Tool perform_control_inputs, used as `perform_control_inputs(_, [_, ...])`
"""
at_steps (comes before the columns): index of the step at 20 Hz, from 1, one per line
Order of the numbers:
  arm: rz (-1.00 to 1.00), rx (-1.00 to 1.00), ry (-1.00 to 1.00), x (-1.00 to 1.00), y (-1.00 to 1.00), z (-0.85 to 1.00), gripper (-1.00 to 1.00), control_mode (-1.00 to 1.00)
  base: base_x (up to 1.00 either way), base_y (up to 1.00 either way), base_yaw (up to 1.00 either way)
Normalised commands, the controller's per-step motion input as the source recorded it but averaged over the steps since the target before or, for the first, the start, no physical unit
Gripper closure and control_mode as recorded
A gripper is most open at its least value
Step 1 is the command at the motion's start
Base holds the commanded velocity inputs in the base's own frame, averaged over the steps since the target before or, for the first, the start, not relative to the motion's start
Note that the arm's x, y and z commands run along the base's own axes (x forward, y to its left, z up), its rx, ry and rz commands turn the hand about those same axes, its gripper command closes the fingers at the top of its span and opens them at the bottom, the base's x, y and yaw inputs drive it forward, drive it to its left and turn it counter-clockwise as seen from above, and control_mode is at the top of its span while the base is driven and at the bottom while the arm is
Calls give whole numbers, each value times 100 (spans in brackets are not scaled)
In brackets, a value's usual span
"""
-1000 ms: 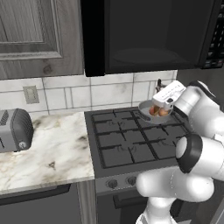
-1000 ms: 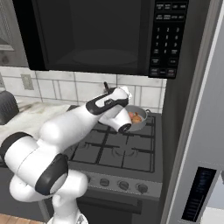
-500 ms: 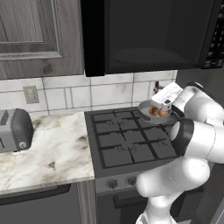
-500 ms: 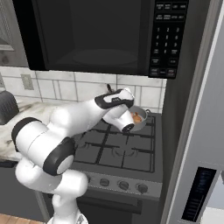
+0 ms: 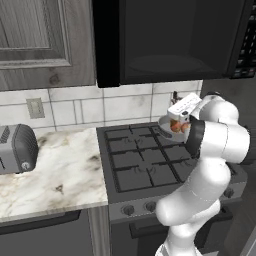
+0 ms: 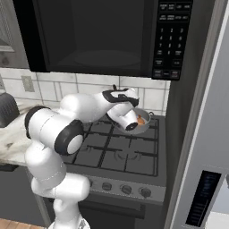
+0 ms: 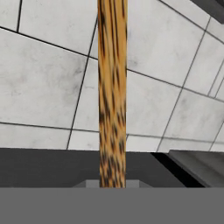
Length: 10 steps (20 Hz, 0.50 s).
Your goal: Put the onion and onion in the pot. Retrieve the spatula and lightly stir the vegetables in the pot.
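Note:
The grey pot (image 5: 165, 131) (image 6: 146, 126) stands on the stove's back right burner with two reddish-orange onions (image 5: 175, 127) (image 6: 141, 120) inside. My gripper (image 5: 175, 96) (image 6: 114, 88) hovers just above the pot's rim, close to the tiled wall and pointing at it. It is shut on the spatula (image 7: 112, 96), whose orange-brown wooden handle runs straight up the hand view in front of the tiles. The spatula's head is out of sight.
The black stove (image 5: 142, 162) has bare burners in front and to the left. A marble counter (image 5: 55, 175) with a toaster (image 5: 17, 147) lies to the left. A microwave (image 6: 98, 36) hangs low overhead, and a tall fridge side (image 6: 201, 134) stands right of the stove.
My hand has stayed above the pot with the same grip. The arm's elbow and upper links have swung round behind it.

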Motion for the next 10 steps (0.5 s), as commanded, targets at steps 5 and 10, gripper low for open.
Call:
perform_control_inputs(5, [-4,0,4,46,-21,-36,100,-100,0,0,0])
perform_control_inputs(10, [-3,0,3,44,-27,-30,100,-100,0,0,0])
